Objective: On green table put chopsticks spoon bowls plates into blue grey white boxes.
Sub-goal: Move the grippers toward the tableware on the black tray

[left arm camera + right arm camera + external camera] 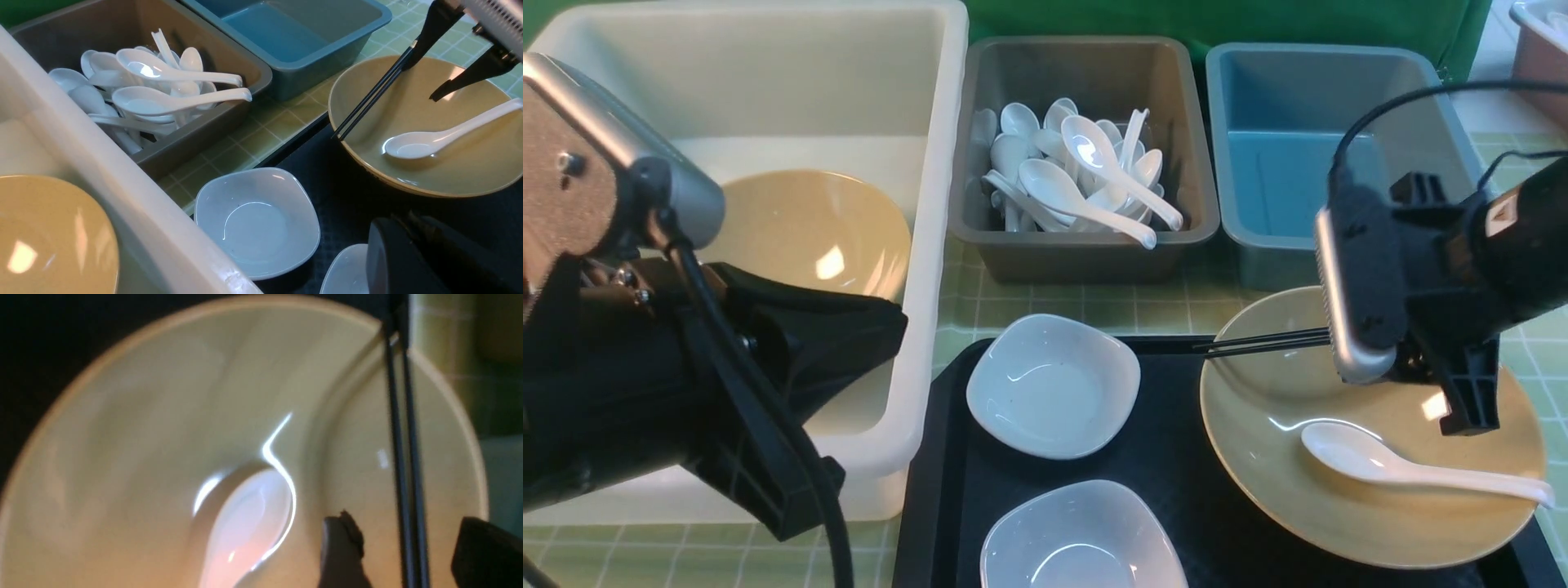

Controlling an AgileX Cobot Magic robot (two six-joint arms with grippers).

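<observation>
Right hand (406, 547) hangs spread over the tan bowl (1339, 523). The chopsticks (1258, 343) lie loose between its fingers, across the rim, spoon (1413, 469) alongside. Left hand (796, 498) is pressed together by the white box (931, 163).

A: Glossy, smooth on the tan bowl (1339, 523), the white spoon (1388, 467) in it, the small white plate (1054, 384)?
B: Yes, glazed-looking, bright highlights. Matt, finely textured black on the tray (1176, 506).
A: And the boxes?
B: Smooth plastic: milky sheen on the white box (935, 204), duller on the grey box (1086, 260) and blue box (1262, 253). Matt printed cloth on the green table (1045, 304). Smooth black on the chopsticks (1258, 343).
</observation>
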